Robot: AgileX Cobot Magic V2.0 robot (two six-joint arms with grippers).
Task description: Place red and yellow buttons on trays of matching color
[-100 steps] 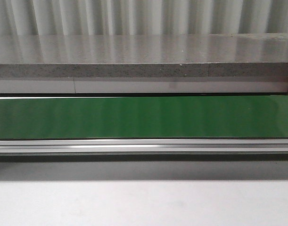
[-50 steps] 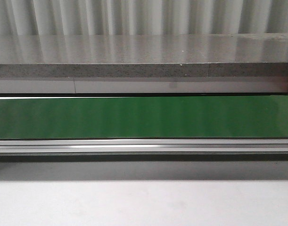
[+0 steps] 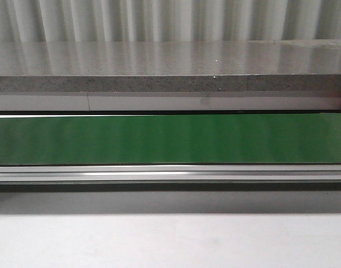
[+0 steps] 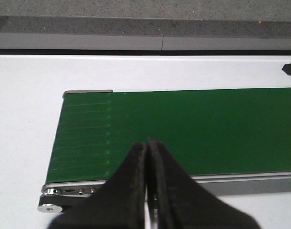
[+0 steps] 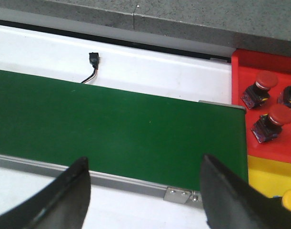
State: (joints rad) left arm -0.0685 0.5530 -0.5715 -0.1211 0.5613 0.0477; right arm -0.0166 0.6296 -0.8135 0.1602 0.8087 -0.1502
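No buttons ride the belt (image 3: 170, 139); I see red buttons (image 5: 274, 117) already in the red tray (image 5: 240, 64) off the belt's end, nearest my wide-open right claw (image 5: 145, 191), left claw (image 4: 146, 157) closed empty.

Corrugated wall (image 3: 170, 19), grey speckled counter (image 3: 159, 84)

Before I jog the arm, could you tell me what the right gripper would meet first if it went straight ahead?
Most likely the bare green conveyor belt: the open right gripper points at it. The red buttons sit off to the side. Depth is uncertain.
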